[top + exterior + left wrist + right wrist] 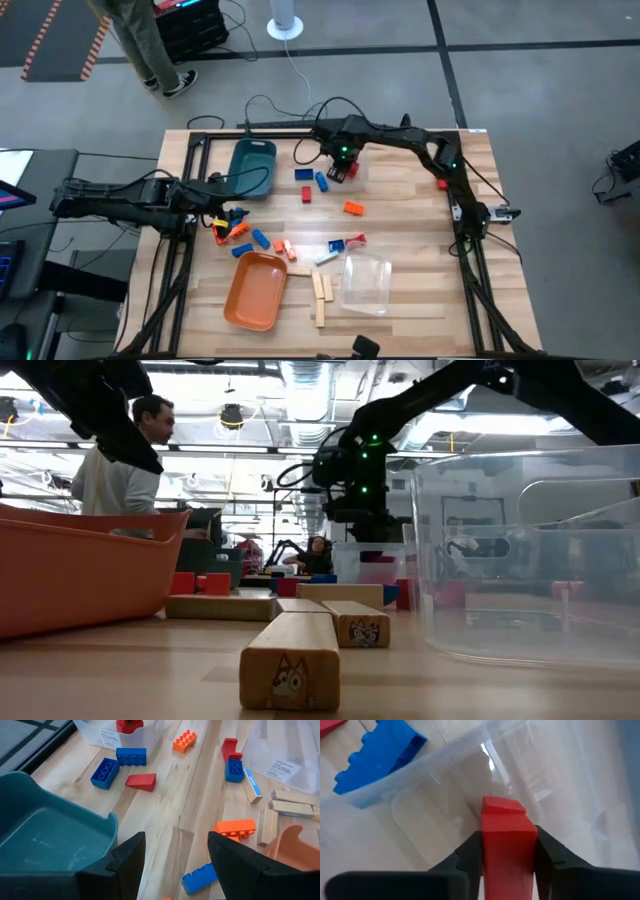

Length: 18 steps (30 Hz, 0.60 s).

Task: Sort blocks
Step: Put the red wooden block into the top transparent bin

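My right gripper points down over a small clear bin at the table's far middle, shut on a red block. Loose blocks lie on the wood between the trays: blue ones, a red wedge, an orange one and plain wooden pieces. My left gripper waits open at the table's left, beside the teal tray, with nothing between its fingers. My right gripper pinches the red block by two opposite sides between its two fingers. The fingers come from above, pointing down. The block sticks out below the fingertips, upright, over the inside of the clear bin.
An orange tray lies at the near left and a larger clear bin at the near middle. One red block sits by the right arm. A person stands beyond the table's far left corner.
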Available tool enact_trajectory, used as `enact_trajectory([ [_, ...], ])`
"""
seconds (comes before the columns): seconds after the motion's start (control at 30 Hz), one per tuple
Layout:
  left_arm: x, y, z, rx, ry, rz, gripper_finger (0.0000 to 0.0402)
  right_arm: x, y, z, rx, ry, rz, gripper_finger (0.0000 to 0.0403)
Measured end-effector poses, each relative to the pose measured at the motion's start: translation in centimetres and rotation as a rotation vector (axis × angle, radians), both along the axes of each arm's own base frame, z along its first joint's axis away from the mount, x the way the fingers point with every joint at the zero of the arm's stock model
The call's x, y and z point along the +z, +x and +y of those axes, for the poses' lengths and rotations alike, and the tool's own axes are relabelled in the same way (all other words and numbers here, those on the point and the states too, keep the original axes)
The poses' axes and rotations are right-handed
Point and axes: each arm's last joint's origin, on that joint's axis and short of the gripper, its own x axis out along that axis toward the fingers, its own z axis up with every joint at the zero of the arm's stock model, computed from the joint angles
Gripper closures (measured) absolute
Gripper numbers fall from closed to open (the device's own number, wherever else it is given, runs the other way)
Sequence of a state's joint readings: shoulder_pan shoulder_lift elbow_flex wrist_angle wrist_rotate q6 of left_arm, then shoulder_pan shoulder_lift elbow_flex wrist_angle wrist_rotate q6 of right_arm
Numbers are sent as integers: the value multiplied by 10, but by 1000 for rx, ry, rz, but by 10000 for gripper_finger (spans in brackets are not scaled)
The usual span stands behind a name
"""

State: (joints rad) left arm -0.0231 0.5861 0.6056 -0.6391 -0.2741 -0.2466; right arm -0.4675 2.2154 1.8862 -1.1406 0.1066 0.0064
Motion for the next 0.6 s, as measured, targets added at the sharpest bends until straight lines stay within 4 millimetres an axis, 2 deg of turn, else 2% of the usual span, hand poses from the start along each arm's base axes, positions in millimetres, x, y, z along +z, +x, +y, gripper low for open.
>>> enact_trajectory([
  [0.13, 0, 0, 0, 0, 1, -1, 192, 2, 0, 0, 0, -3, -5, 218],
  [0.2, 0, 0, 0, -1, 2, -1, 192, 10, -2, 1, -4, -10, -22, 203],
  [0.33, 0, 0, 0, -1, 3, -1, 192, 41, -9, 9, 0, -50, -73, 189],
  [0.5, 0, 0, 0, 0, 0, -1, 192, 91, -28, 27, -14, -168, -124, 187],
  [0.6, 0, 0, 0, 1, -1, -2, 192, 99, -49, 25, -67, -201, -88, 187],
])
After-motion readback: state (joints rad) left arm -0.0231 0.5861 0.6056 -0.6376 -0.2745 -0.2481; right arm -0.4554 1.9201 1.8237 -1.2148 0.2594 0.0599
